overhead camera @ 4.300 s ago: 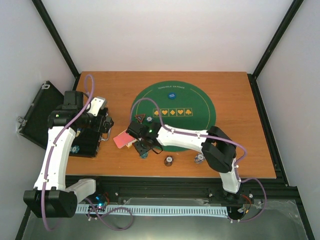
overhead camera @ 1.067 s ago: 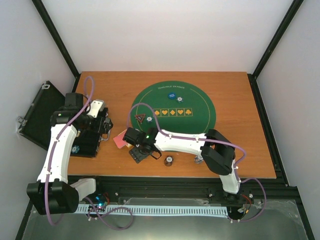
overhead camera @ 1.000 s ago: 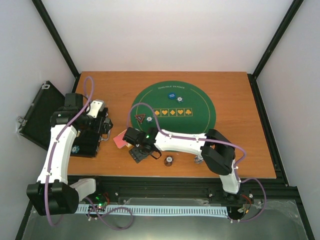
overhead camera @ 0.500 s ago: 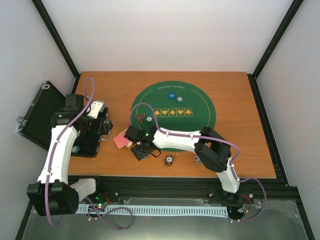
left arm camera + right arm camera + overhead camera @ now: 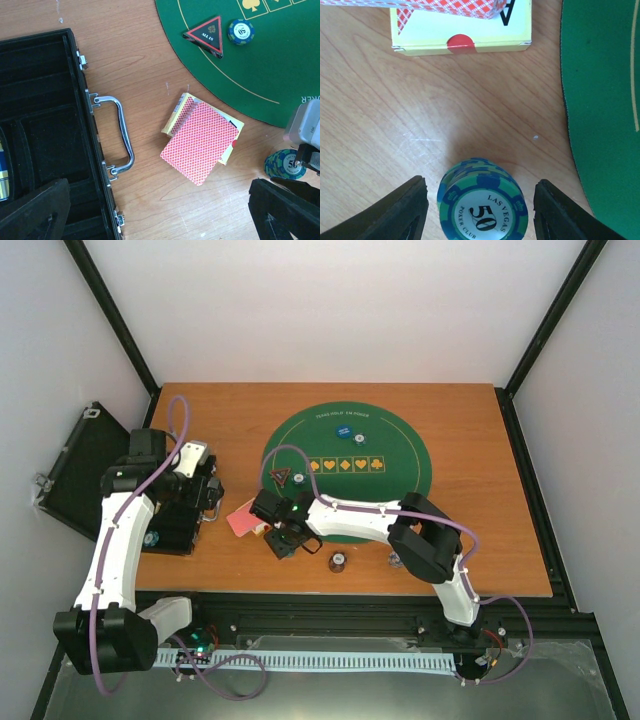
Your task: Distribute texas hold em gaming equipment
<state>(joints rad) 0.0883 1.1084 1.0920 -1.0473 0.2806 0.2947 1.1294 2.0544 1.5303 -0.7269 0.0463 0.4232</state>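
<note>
While our left end effector [image 5: 160,212] hung released near the black case [image 5: 45,125], our right end effector [image 5: 481,197] straddled the green-blue 50 chip stack [image 5: 482,212], unclenched, gaps both sides.

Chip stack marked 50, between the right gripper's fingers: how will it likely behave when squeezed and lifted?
The chip stack looks like several loose discs, so a squeeze may lift only some. Its round edge could slip between the dark fingers. Lying flat on the wooden table, it probably will not roll.
</note>
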